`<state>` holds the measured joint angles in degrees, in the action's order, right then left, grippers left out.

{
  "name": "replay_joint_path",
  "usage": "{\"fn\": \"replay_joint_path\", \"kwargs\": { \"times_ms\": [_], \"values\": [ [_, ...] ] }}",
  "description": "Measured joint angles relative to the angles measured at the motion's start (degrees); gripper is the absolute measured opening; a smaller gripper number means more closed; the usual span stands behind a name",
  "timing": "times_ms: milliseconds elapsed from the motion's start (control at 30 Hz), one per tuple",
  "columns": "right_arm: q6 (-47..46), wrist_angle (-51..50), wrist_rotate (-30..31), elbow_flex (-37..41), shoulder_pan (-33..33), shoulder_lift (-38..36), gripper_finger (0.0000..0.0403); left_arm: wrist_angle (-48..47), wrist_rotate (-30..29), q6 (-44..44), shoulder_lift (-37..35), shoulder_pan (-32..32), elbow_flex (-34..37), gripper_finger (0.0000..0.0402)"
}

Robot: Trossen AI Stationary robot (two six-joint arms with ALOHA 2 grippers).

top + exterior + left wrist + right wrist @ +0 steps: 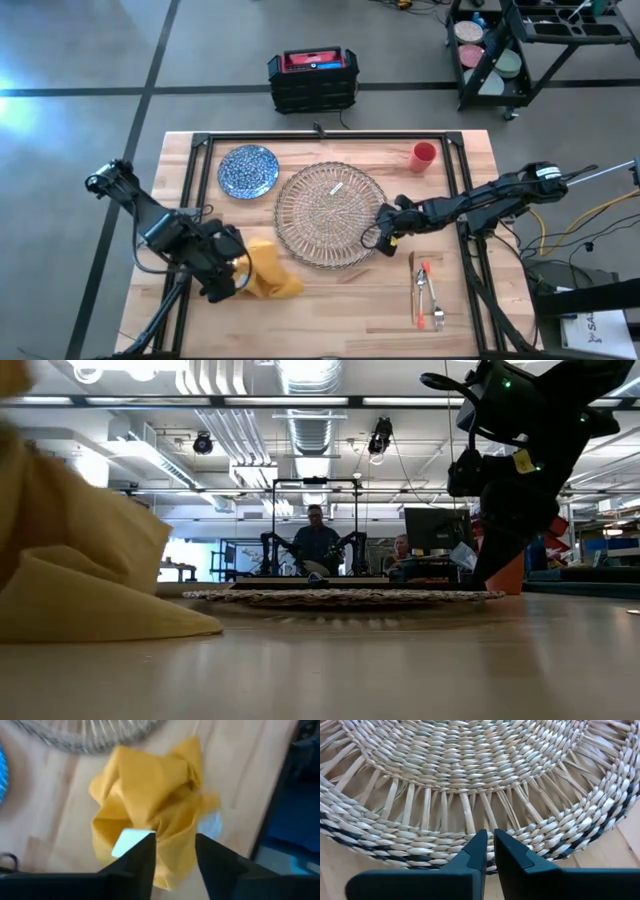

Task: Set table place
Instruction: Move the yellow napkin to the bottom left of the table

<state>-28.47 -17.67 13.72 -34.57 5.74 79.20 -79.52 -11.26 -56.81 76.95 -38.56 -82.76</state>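
A crumpled yellow napkin (272,272) (80,580) lies at the table's near left, with my left gripper (232,272) (175,855) shut on it. A round woven straw charger (332,213) (340,597) lies flat mid-table. My right gripper (385,233) (490,847) stands at its right near rim, fingers shut. A blue-patterned plate (248,171) lies left of the charger toward the far edge. A small red cup (424,156) stands at the far right. Orange-handled cutlery (428,293) lies near the right front. My left gripper pinches a bunched fold of the napkin (172,827) between its two fingers (142,857), several layers, coming from the table's left. The napkin's lower part (110,622) rests on the table. My right gripper's shut fingertips (479,845) sit on the charger's dark-banded outer rim (445,857), slanting down from the table's right. Whether a strand is caught between them, I cannot tell. The charger lies flat on the table.
The black frame rail (330,135) runs along the table's far side, with posts at left and right. A black and red case (313,78) stands on the floor beyond the table. People sit in the room behind (316,545). Bare wood (340,300) lies near the front edge.
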Motion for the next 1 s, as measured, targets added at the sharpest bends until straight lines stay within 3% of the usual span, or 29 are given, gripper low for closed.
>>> {"fn": "replay_joint_path", "kwargs": {
  "times_ms": [300,400,500,600,733,900,1000],
  "values": [
    [2.1,0.2,2.9,0.0,-1.1,0.0,0.0081,15.8,-18.0,18.7,8.7,7.8,4.5,0.0207],
    [2.1,0.2,3.0,0.0,-1.4,0.0,0.0094,25.5,-16.9,22.3,12.6,13.5,11.0,0.0212],
    [2.4,0.1,3.0,0.0,-1.4,0.0,0.0103,36.2,-9.9,23.8,16.7,18.4,18.9,0.0208],
    [2.5,-0.6,2.9,0.0,-1.4,0.0,0.011,39.7,-0.4,21.9,19.2,21.8,23.2,0.0197],
    [2.6,-2.2,3.0,0.0,-1.6,0.0,0.0116,35.2,8.1,18.3,19.0,22.6,25.3,0.0174],
    [3.7,-2.0,3.6,0.0,-2.3,0.0,0.0113,22.5,25.1,12.8,16.9,21.2,25.9,0.0136],
    [3.6,-1.9,4.3,0.0,-2.4,0.0,0.0106,20.5,33.3,9.4,15.8,18.5,26.8,0.0113]
  ]
}}
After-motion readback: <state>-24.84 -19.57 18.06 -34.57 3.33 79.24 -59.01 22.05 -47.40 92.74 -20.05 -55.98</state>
